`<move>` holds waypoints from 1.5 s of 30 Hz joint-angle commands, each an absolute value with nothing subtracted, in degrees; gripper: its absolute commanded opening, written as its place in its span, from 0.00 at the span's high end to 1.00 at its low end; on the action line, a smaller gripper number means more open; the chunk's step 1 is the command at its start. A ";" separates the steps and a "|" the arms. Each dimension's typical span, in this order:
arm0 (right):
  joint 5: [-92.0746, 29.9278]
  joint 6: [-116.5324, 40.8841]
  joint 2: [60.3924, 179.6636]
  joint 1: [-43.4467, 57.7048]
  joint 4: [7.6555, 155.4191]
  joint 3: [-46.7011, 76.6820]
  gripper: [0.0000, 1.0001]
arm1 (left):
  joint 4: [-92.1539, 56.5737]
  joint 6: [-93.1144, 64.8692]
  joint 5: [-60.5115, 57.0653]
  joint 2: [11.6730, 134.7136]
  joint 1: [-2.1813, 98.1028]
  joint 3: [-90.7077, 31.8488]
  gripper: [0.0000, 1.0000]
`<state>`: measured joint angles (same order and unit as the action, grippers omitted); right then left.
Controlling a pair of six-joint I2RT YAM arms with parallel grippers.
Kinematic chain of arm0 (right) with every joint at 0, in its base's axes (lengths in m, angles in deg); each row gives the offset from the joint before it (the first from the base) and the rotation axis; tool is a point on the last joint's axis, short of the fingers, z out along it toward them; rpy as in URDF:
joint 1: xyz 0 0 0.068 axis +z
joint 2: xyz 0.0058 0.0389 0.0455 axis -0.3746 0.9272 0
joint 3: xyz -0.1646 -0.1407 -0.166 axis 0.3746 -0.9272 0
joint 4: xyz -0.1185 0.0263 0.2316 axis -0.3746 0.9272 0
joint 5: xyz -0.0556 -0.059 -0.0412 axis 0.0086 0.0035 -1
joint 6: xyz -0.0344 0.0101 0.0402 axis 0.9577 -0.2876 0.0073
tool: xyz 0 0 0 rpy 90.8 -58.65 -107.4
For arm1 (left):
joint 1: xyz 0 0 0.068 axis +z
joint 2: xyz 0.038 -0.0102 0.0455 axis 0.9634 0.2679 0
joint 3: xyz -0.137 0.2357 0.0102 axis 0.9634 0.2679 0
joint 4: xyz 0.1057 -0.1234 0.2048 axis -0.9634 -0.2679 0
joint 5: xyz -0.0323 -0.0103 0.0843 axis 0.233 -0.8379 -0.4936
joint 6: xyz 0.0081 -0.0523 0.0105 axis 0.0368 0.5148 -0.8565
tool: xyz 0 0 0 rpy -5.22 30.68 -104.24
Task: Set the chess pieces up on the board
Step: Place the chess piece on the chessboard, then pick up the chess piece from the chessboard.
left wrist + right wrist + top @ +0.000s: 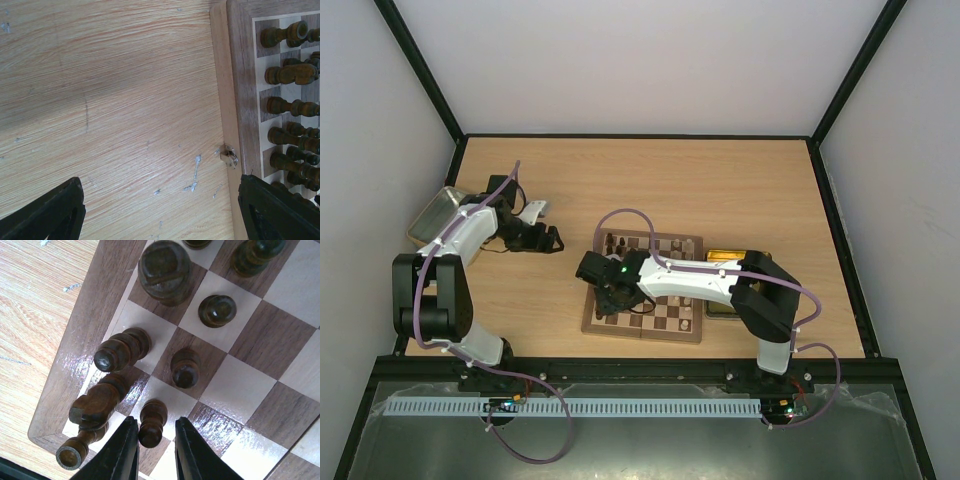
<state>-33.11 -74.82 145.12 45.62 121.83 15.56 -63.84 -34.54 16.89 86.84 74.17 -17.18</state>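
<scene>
My right gripper (156, 432) hangs low over a corner of the board (65, 365), its fingers narrowed on either side of a dark pawn (152, 415). I cannot tell whether they actually pinch it. My left gripper (160, 200) hovers with its jaws spread wide above bare table (125, 100), and the board's edge lies just to its right. More dark pieces (164, 270) stand on the squares ahead of the right gripper. Others crowd along the border to its left, and one stands just beyond the pawn.
</scene>
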 commanded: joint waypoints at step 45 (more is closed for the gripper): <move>-35.02 -66.10 154.17 24.28 134.16 33.22 0.77 | -63.92 -34.52 16.73 86.38 74.96 -16.41 0.16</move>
